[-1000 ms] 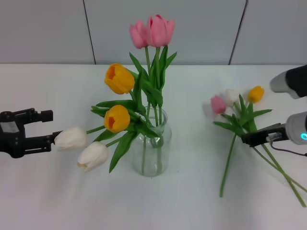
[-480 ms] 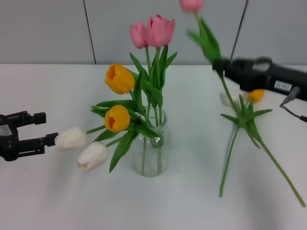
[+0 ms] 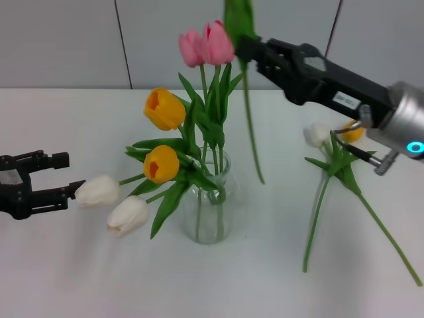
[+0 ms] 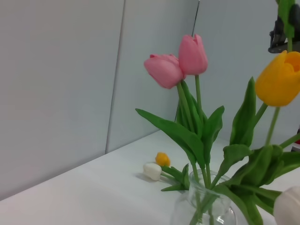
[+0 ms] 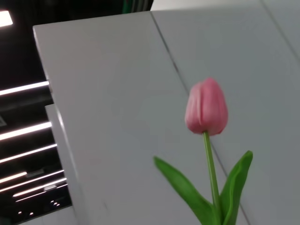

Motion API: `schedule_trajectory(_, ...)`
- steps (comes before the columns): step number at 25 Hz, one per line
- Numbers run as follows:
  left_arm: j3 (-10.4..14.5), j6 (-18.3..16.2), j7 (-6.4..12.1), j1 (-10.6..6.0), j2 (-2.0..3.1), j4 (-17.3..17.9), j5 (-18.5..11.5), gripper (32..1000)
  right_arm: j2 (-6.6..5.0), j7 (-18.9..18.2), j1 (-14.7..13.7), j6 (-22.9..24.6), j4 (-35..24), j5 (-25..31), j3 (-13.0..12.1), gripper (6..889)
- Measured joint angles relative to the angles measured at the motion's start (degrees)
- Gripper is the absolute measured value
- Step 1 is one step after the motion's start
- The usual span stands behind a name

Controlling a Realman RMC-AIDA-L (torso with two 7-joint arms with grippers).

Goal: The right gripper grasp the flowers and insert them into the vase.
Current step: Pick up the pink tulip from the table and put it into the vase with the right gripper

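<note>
Right arm: reaching in from the right edge toward upper centre of the head view, silver wrist with its blue ring glowing.
Right gripper (image 3: 246,48): fingers pinching a green stem, raised high.
Left gripper (image 3: 63,173): hovering at the left edge, fingers standing apart, gripping nothing.

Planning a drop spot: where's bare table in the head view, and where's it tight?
Free: front strip of the table below the vase, and the back left corner. Crowded: left of the vase, where white tulips reach the left gripper; right side, loose flowers under the right gripper carrying a stem.
</note>
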Motion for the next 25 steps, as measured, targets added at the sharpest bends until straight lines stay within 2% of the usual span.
schedule_trajectory(4,0.00,-0.33,0.60,-0.55,-0.37,-0.19,-0.02,815,0.51,-2.65,4.47,-0.09,3.93,0.37,-0.34,55)
schedule_trajectory(8,0.00,-0.37,0.64,-1.13,-0.71,-0.28,-0.02,815,0.66,-5.84,7.51,0.24,7.00,2.60,-0.55,55)
schedule_trajectory(14,0.00,-0.60,0.67,-1.53,-1.04,-0.33,-0.04,815,0.66,-9.45,10.38,1.85,9.45,5.21,-0.69,54)
schedule_trajectory(20,0.00,-1.07,0.68,-2.02,-1.61,-0.32,-0.11,815,0.66,-9.70,13.37,3.52,12.35,5.43,-0.55,55)
schedule_trajectory(25,0.00,-1.12,0.68,-2.73,-1.73,-0.32,-0.12,815,0.66,-9.99,13.85,3.88,14.75,5.18,-0.81,55)
